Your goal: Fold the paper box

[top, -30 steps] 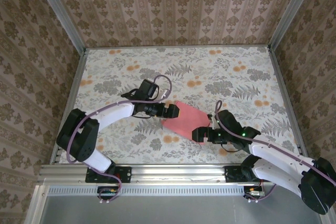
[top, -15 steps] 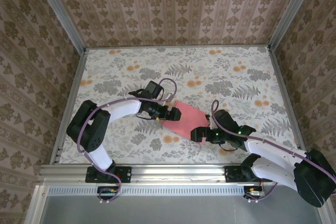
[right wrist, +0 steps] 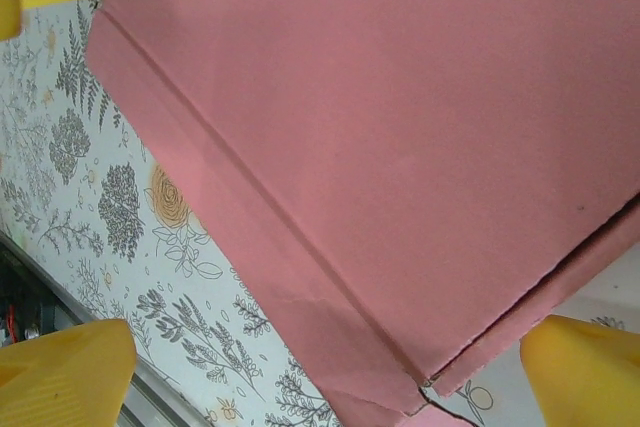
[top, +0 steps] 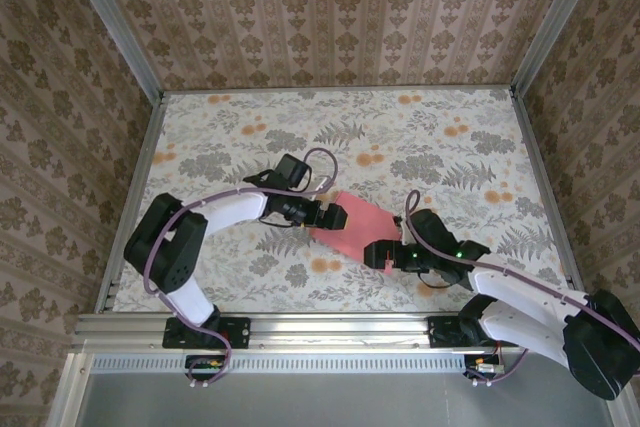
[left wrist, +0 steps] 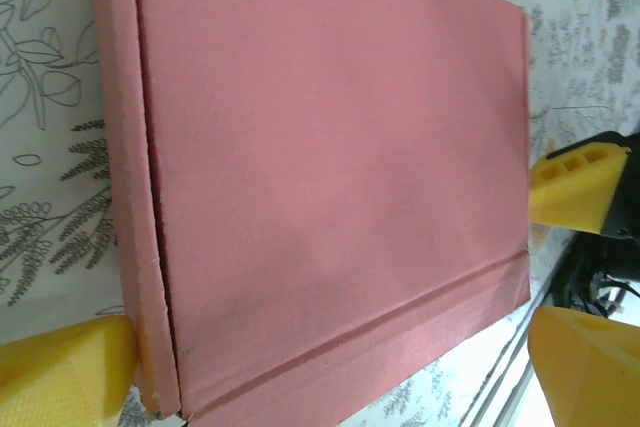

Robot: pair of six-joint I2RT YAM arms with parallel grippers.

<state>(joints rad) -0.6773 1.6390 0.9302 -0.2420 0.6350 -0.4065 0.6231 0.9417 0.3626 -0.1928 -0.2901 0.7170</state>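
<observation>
The paper box [top: 360, 230] is a flat pink rectangular box lying folded on the flowered table, near the front middle. My left gripper [top: 336, 215] hovers open over its left end. From the left wrist the box [left wrist: 330, 147] spans the space between the yellow fingers [left wrist: 65, 377], with the left finger next to its side flap edge. My right gripper [top: 380, 254] stands open at the box's near right corner. In the right wrist view the box [right wrist: 400, 127] has a crease along its lower edge, and the yellow fingers [right wrist: 585, 367] sit to either side of that corner.
The flowered table [top: 450, 147] is boxed in by patterned walls at the back and both sides. A metal rail [top: 330, 327] runs along the near edge by the arm bases. The other arm's yellow finger [left wrist: 580, 192] shows beyond the box's far edge.
My left gripper has crept slightly right over the box's end, and its arm has shifted. The box's outline looks much the same. The right gripper has barely moved.
</observation>
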